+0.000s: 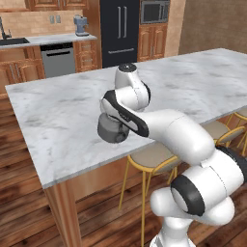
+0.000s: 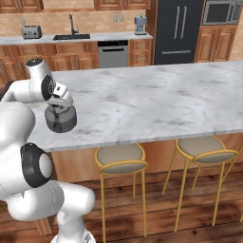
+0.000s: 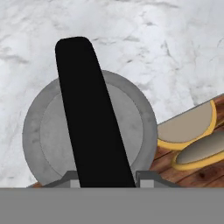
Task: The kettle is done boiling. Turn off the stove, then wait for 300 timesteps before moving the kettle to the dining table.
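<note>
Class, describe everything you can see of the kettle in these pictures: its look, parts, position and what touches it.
The kettle is small, squat and round, of dull grey metal, with a round lid and a broad dark arched handle across its top. It is upright at the near edge of the marble dining table, above the yellow-legged stools. The hand is shut on the handle from above. Whether its base rests on the marble or hangs just above cannot be told.
</note>
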Motion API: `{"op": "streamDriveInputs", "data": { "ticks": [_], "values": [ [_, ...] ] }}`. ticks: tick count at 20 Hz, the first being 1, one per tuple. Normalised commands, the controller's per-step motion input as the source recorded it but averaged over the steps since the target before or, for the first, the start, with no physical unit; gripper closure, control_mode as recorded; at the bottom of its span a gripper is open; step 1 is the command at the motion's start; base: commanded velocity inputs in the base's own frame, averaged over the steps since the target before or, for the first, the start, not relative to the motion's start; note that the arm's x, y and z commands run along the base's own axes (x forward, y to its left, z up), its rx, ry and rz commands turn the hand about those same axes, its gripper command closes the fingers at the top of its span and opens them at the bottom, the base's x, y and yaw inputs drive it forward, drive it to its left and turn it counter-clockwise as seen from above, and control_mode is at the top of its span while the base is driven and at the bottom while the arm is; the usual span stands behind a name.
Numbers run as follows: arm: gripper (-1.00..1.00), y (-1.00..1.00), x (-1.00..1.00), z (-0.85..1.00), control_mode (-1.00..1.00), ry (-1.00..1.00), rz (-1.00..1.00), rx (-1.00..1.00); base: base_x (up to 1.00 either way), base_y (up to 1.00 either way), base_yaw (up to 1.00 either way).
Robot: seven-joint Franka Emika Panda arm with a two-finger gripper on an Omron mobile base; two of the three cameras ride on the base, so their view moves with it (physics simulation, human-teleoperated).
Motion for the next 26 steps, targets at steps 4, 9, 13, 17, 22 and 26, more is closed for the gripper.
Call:
{"op": "streamDriveInputs", "data": {
  "ticks": [4, 9, 13, 17, 22, 26],
  "values": [
    [1.00, -0.14, 0.21, -0.26, -1.00, 0.00, -0.06, -0.01, 0.00, 0.00, 0.00],
    [1.00, -0.15, 0.26, -0.19, -1.00, 0.00, -0.05, 0.00, 0.00, 0.00, 0.00],
    [1.00, -0.17, 0.30, -0.10, -1.00, 0.00, -0.05, 0.00, 0.00, 0.00, 0.00],
    [1.00, -0.15, 0.33, -0.06, -1.00, 0.00, -0.04, 0.00, 0.00, 0.00, 0.00],
    [1.00, -0.18, 0.33, -0.03, -1.00, 0.00, -0.05, 0.00, 0.00, 0.00, 0.00],
    [1.00, -0.12, 0.33, -0.02, -1.00, 0.00, -0.06, 0.00, 0.00, 0.00, 0.00]
  ]
}}
